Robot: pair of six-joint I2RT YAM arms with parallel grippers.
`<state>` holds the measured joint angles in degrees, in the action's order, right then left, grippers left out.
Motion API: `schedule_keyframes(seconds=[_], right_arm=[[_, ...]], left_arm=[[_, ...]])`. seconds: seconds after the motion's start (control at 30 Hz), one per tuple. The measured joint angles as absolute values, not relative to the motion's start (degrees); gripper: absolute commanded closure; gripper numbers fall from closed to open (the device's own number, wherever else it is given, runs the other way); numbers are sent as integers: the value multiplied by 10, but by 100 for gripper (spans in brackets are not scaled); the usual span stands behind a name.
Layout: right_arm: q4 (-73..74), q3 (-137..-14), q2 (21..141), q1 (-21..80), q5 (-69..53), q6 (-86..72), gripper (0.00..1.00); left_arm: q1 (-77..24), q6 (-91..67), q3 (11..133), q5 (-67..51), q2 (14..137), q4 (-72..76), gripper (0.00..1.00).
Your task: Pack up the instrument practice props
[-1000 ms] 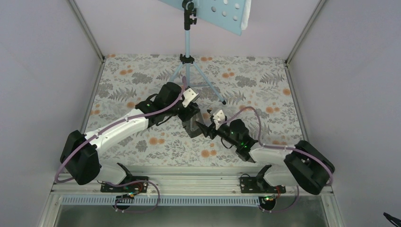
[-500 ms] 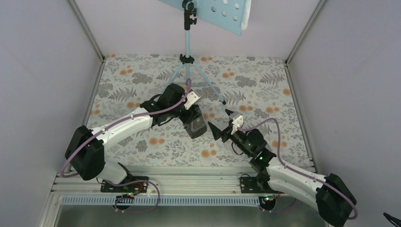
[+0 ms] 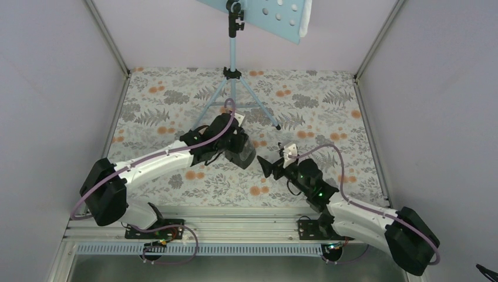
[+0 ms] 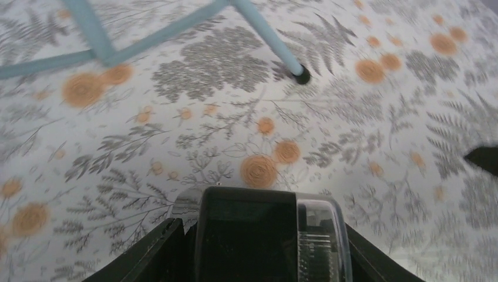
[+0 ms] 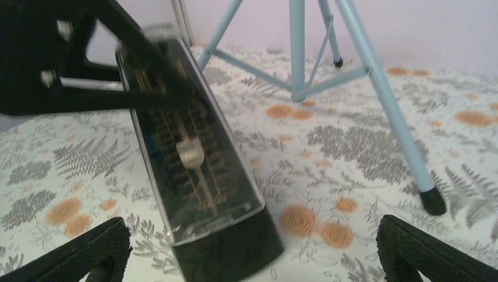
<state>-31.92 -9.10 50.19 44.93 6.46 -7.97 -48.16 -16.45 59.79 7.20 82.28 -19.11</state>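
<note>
The small black wedge-shaped box (image 3: pixel 243 153), with a clear front, is tilted over the floral table, and my left gripper (image 3: pixel 237 143) is shut on its upper part. In the left wrist view the box (image 4: pixel 258 235) fills the space between my fingers. In the right wrist view the box (image 5: pixel 199 170) leans just ahead of my right gripper (image 5: pixel 252 255), which is open and empty. In the top view the right gripper (image 3: pixel 267 166) sits just right of the box. The light blue music stand (image 3: pixel 233 53) stands at the back, with its hole-dotted tray (image 3: pixel 276 14) at the top edge. No lavender sheet shows clearly.
The stand's tripod legs (image 3: pixel 258 108) spread over the table's far middle, with one foot (image 4: pixel 301 74) just beyond the box. Another leg (image 5: pixel 382 111) shows in the right wrist view. Lavender walls and metal corner posts (image 3: pixel 370 50) enclose the table on three sides.
My right gripper has let go of the box and drawn back to the right, then eased in a little. My left gripper has held the box roughly in place.
</note>
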Motion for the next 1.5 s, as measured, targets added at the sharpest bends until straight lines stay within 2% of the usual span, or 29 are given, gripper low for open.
schedule_keyframes(seconds=[0.2, 0.3, 0.4, 0.73, 0.97, 1.27, 1.5], right_arm=[[-316, -110, 574, 450, 43, -116, 4], [-316, -116, 599, 460, 38, -133, 4], [-314, -125, 640, 484, 41, -145, 4], [-289, -213, 803, 518, 66, -169, 1], [-264, -243, 833, 496, 102, -197, 0], [-253, -214, 789, 402, 91, -208, 0], [-285, -197, 755, 405, -21, -170, 0]], left_arm=[[-511, -284, 594, 170, 820, -192, 31], [-531, -309, 594, 177, 819, -211, 11], [-544, -312, 594, 172, 815, -234, 1], [-533, -302, 558, 128, 672, -216, 0], [-461, -291, 504, 43, 612, -185, 0], [-397, -209, 549, -92, 648, -209, 0], [-373, -104, 628, -165, 748, -215, 0]])
